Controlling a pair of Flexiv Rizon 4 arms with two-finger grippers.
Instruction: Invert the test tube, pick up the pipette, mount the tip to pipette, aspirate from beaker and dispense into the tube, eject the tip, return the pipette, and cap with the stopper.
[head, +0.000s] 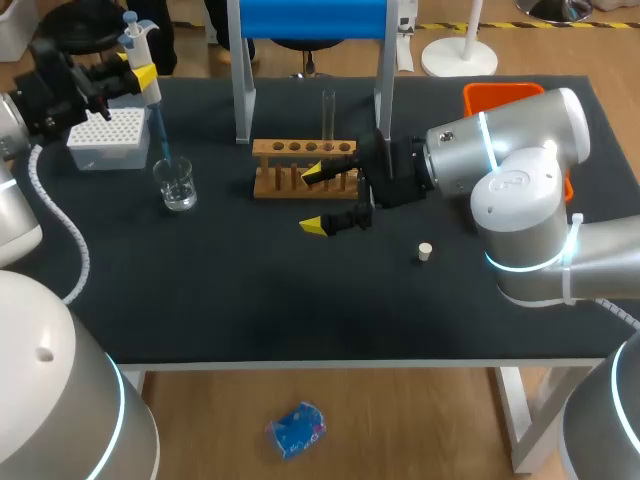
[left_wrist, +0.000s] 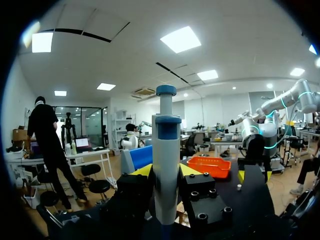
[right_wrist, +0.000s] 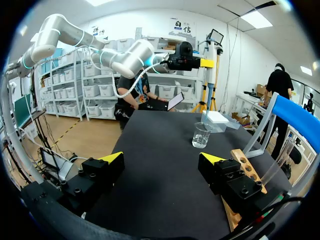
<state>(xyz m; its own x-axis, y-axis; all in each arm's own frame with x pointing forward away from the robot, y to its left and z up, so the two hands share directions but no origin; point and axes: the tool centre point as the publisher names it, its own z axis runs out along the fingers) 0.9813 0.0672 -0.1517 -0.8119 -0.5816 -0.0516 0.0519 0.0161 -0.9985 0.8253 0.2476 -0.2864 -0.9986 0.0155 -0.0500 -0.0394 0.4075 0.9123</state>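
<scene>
- Left arm (head: 55, 85) comes in from the left and reaches to the far-left corner, wrist roughly level.
- Left gripper (head: 140, 72) is clamped from both sides on an upright pipette (head: 138, 42), its yellow tips flanking the barrel.
- Right arm (head: 520, 150) comes in from the right, elbow bent, wrist level and pointing left.
- Right gripper (head: 313, 200) is mid-table, its fingers spread wide with nothing between them.

I note the pipette (head: 140, 45) upright, its blue tip (head: 161, 140) reaching the mouth of the clear beaker (head: 176, 185). The test tube (head: 328, 115) stands upright, uncapped, in the wooden rack (head: 300, 165); the white stopper (head: 425, 251) lies well apart.
</scene>
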